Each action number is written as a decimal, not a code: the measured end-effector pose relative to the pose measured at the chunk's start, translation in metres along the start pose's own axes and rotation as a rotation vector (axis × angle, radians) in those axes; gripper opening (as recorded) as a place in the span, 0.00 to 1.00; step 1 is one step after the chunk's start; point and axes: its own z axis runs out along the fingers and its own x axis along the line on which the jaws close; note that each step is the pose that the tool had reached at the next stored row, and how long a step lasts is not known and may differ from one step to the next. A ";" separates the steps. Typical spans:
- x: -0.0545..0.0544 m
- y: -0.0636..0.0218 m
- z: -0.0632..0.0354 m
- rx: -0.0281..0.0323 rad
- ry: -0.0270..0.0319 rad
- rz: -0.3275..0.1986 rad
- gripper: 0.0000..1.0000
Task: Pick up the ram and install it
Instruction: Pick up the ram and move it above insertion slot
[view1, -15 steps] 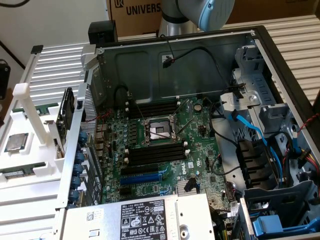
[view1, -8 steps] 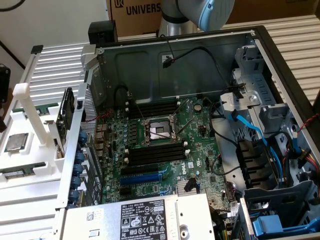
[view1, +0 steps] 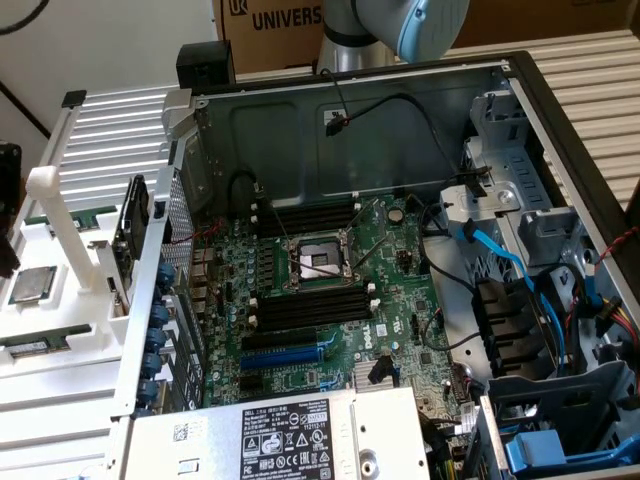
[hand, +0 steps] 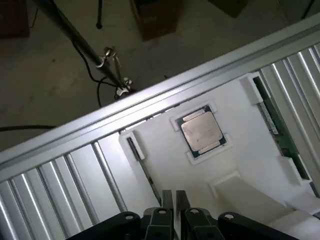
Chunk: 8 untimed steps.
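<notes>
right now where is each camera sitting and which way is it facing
Exterior view: above the open computer case, looking down at its motherboard; the arm shows.
Wrist view: on the wrist, facing down at the white holder with the ram; the pincer shows.
Both see the white holder and its processor chip.

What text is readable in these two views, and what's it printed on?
"UNIVERS" - brown cardboard box; the rest is hidden behind the grey robot arm.
"DELL" - black label on the silver power supply; its fine print is too small to read.
Square silver processor chip: markings too blurred to read.
Dark-green ram stick: nothing legible.
</notes>
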 end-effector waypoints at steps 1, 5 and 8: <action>0.000 -0.0001 0.0017 -0.0002 0.0006 -0.020 0.18; 0.000 -0.0005 0.0110 -0.0018 0.0050 -0.129 0.18; 0.001 -0.0005 0.0130 -0.0029 0.0073 -0.171 0.18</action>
